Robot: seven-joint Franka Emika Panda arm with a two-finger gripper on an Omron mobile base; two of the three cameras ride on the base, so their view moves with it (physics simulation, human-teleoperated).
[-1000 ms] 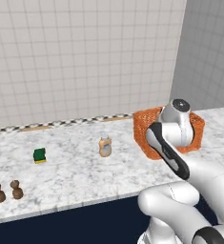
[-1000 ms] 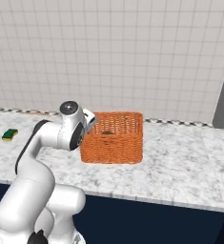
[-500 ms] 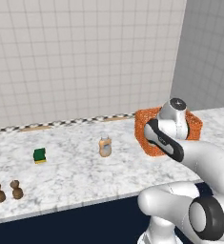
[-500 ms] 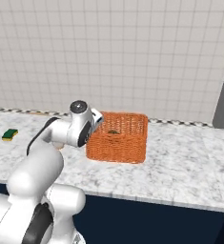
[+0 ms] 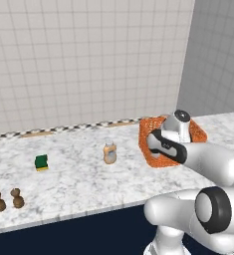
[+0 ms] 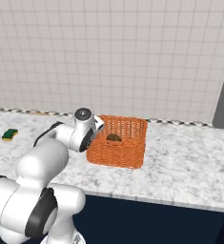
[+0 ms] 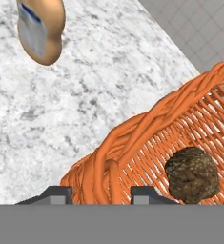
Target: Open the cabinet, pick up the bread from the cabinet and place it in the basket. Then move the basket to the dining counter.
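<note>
The orange woven basket (image 6: pixel 118 153) stands on a speckled marble counter (image 6: pixel 180 157) with a dark navy front. A dark brown lump of bread (image 7: pixel 192 174) lies inside it, also visible as bread (image 6: pixel 114 137). My gripper (image 7: pixel 101 193) is at the basket's left wall, one fingertip (image 7: pixel 56 193) outside and the other inside, shut on the rim of the basket (image 7: pixel 132 138). From the left base, my hand hides the near side of the basket (image 5: pixel 199 132). The navy cabinet is in view below the counter.
A small tan bottle (image 5: pixel 109 153) stands on the counter left of the basket and appears as bottle (image 7: pixel 41 28). Farther left lie a green-and-yellow sponge (image 5: pixel 41 162) and two small brown shakers (image 5: pixel 18 198). A tiled wall (image 5: pixel 88 60) backs the counter.
The arm has swung right and the basket has shifted slightly to the right along the counter with it. The bottle and sponge have stayed in place.
</note>
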